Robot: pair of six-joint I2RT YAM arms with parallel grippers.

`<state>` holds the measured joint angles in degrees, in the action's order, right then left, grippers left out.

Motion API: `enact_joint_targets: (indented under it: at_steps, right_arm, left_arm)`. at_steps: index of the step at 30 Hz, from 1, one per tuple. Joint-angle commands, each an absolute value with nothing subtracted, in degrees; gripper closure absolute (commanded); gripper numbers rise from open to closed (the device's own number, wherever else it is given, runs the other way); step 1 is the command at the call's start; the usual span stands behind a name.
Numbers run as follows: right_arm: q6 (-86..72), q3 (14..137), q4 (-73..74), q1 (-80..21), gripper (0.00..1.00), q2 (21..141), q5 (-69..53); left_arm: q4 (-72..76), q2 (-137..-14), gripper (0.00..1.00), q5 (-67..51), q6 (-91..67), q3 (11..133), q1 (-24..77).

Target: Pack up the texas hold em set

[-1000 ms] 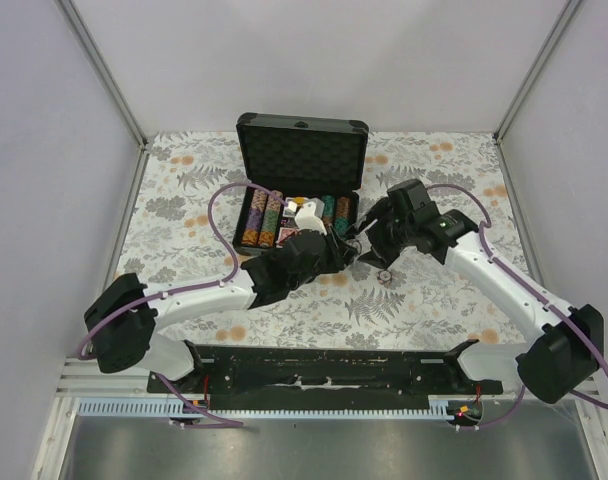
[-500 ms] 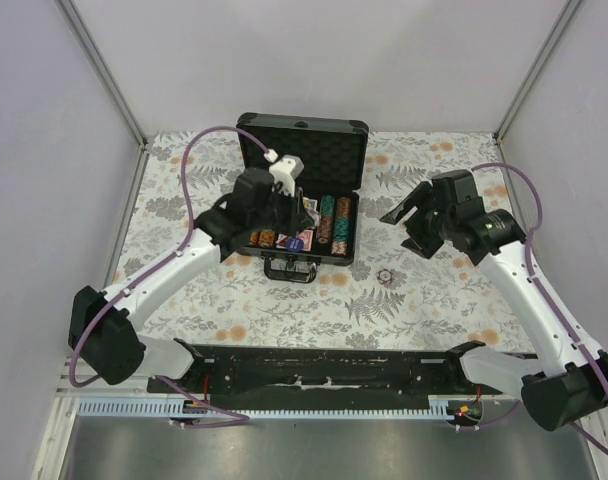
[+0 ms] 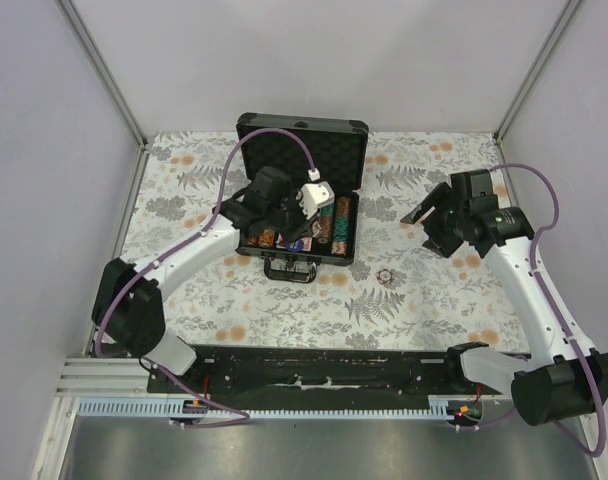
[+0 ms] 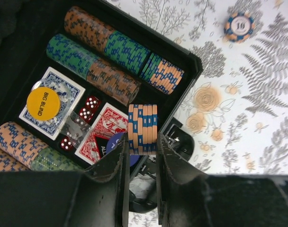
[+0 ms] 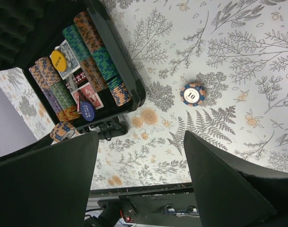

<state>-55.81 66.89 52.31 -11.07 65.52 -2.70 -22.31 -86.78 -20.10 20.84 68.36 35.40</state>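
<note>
Right pincer [image 3: 425, 228] withdrawn, left pincer [image 4: 141, 149] gripping chips [image 4: 142, 125], floral tabletop [image 3: 434, 300], walls [image 3: 314, 60]

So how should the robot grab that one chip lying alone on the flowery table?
By its rim, from straight above. The chip lies flat, face up, on the table with nothing beside it, so only its round edge offers two opposite sides to pinch. The open right end effector looks best placed.

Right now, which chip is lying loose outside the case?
The single chip marked 10, flat on the floral cloth beside the case. The left gripper clamps a small stack; every other chip sits in rows inside the case.
</note>
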Motion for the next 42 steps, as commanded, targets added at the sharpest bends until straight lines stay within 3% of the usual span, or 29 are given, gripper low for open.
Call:
enact_joint_targets:
  at_steps: [1,16,42]
  right_arm:
    - [-53.35,67.06,51.59,-9.14,0.2,66.53,-3.16]
    - [-52.82,65.22,50.54,-6.07,0.2,69.87,-5.8]
    - [-53.7,63.2,48.25,-5.27,0.2,73.04,-8.35]
  left_arm:
    - [-21.79,-91.39,0.98,-23.2,33.04,72.85,35.42]
    - [-29.61,-103.88,0.98,-26.63,50.79,80.15,35.51]
    - [-35.07,-113.11,0.95,-21.45,54.58,86.57,37.71]
